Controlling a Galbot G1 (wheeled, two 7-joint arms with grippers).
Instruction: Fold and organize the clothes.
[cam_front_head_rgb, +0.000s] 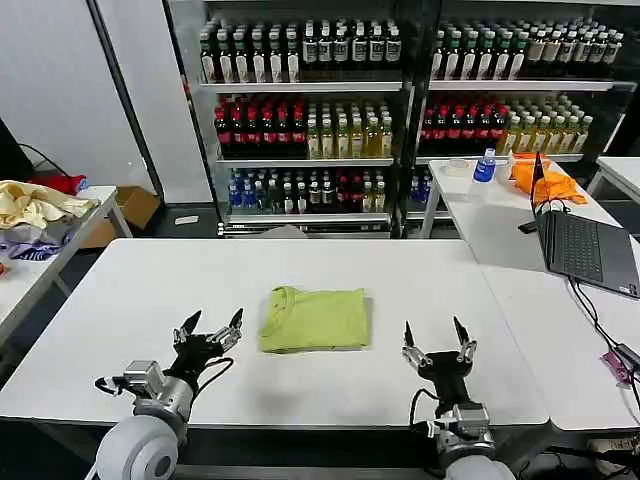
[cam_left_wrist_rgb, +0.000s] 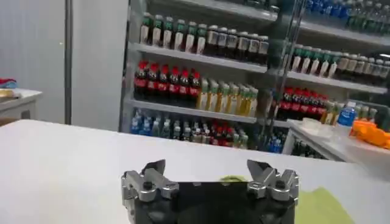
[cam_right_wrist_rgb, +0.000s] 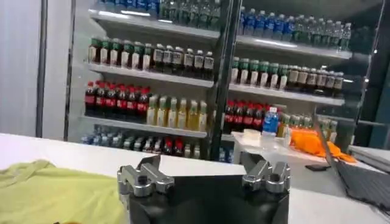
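Lying folded into a compact rectangle on the white table (cam_front_head_rgb: 120, 300), one lime yellow-green T-shirt (cam_front_head_rgb: 316, 319) sits near the middle of the near half, its ribbed neck at the robot's left end. It is the single garment on this table; bare tabletop surrounds it on all four sides, with wide room toward the far edge and toward both side edges, and a narrower strip between it and the near edge.

Two grippers flank it. The left gripper (cam_front_head_rgb: 211, 322) hovers well above the table just beside the shirt's left edge, not touching it, jaws spread and holding nothing. The right gripper (cam_front_head_rgb: 436, 331) stands a little apart from the shirt's right edge, jaws likewise spread and holding nothing. In the left wrist view, the left gripper (cam_left_wrist_rgb: 207, 168) shows the T-shirt (cam_left_wrist_rgb: 320, 207) just off to its side; in the right wrist view the right gripper (cam_right_wrist_rgb: 204, 164) has the T-shirt (cam_right_wrist_rgb: 49, 192) beside it.

A second table (cam_front_head_rgb: 470, 215) adjoins on the right, carrying one open laptop (cam_front_head_rgb: 585, 245), one bright orange cloth (cam_front_head_rgb: 540, 180) and one bottle (cam_front_head_rgb: 484, 167). A third table at the left holds a pile of clothes (cam_front_head_rgb: 35, 215).
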